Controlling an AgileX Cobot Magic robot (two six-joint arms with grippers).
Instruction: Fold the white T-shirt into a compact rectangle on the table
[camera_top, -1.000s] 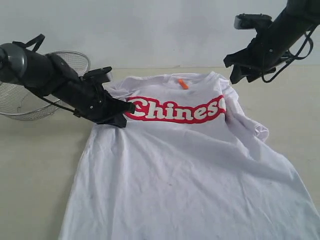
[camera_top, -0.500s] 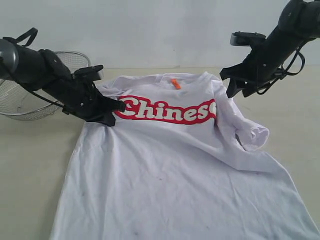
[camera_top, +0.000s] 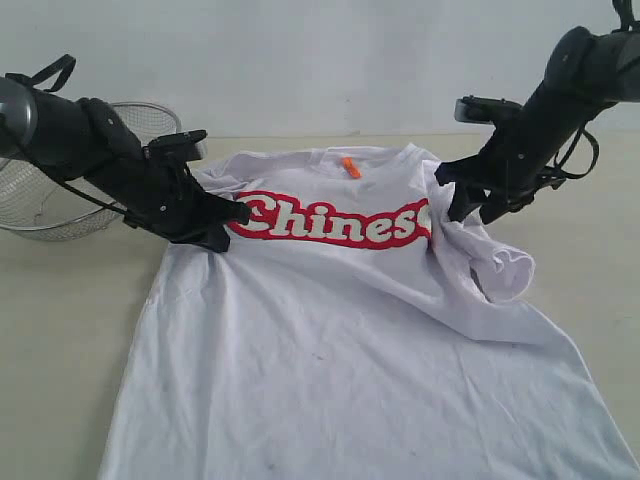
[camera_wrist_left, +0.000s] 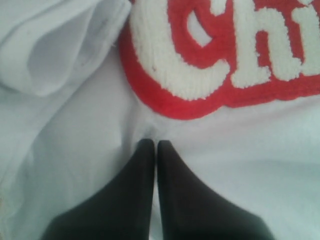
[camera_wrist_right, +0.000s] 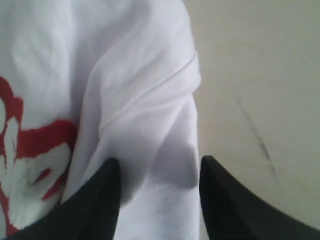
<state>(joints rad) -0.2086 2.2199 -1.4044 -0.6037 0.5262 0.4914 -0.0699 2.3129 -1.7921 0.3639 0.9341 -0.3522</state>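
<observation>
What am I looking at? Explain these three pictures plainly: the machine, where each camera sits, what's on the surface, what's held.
This is a robot with two black arms, each ending in a two-fingered gripper. The wide picture comes from a camera off the arms; the two close-ups come from cameras on the wrists. A white cotton T-shirt with red lettering lies spread on a pale beige table, and a silver wire-mesh basket stands behind the left arm. The left gripper is shut and seems to pinch the cloth beside the lettering. The right gripper is open, its jaws either side of a bunched sleeve fold, holding nothing yet.
</observation>
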